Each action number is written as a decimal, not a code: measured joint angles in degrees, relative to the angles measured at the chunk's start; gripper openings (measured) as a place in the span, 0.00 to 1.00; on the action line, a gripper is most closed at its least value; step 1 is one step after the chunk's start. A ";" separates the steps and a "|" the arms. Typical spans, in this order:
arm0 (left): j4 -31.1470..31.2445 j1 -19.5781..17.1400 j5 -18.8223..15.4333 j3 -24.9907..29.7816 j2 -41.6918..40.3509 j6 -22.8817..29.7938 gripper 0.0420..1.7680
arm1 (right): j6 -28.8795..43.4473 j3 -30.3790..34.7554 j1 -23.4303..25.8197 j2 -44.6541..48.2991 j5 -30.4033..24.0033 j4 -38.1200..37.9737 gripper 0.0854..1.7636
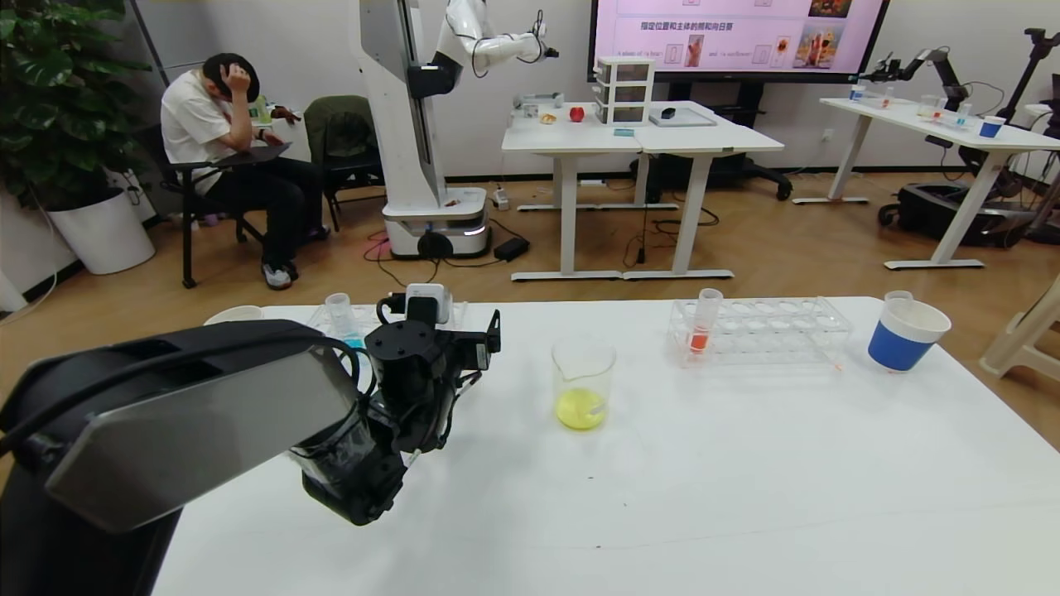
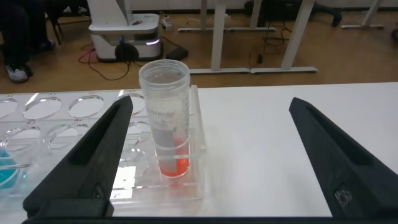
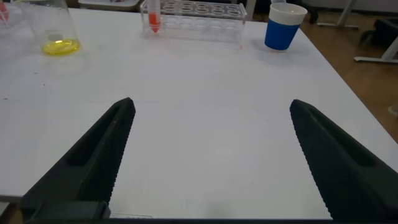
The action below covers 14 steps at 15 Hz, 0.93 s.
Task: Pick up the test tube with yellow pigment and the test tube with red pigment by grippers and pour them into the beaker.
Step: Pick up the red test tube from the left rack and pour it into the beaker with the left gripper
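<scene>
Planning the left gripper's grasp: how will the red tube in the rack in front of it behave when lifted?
The test tube with red pigment looks smooth and clear, so probably slippery and breakable. Standing upright in the rack, it likely lifts straight out. It holds little liquid, so probably light.

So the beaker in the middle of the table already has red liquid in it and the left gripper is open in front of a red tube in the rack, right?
Not quite. The liquid in the beaker is yellow, not red, as the head view shows. The rest holds: in the left wrist view the left gripper is open in front of a red-liquid test tube standing in its rack.
</scene>
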<state>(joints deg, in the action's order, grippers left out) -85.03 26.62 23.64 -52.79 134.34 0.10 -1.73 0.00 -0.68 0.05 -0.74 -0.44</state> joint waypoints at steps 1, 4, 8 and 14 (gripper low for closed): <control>0.09 -0.28 0.06 -1.45 0.85 -0.10 0.99 | 0.00 0.00 0.00 0.00 -0.02 0.00 0.98; 0.49 -0.80 0.26 -4.66 2.40 -0.28 0.99 | 0.00 0.00 0.00 0.00 -0.02 0.00 0.98; 0.27 -1.22 0.54 -5.38 2.93 0.06 0.99 | 0.00 0.00 0.00 0.00 0.00 0.00 0.98; 0.35 -2.01 0.74 -7.06 3.61 0.23 0.88 | 0.00 0.00 0.00 0.00 0.00 0.00 0.98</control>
<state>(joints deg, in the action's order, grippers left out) -84.68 24.61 24.38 -59.84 137.95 0.33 -1.73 0.00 -0.68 0.05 -0.74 -0.44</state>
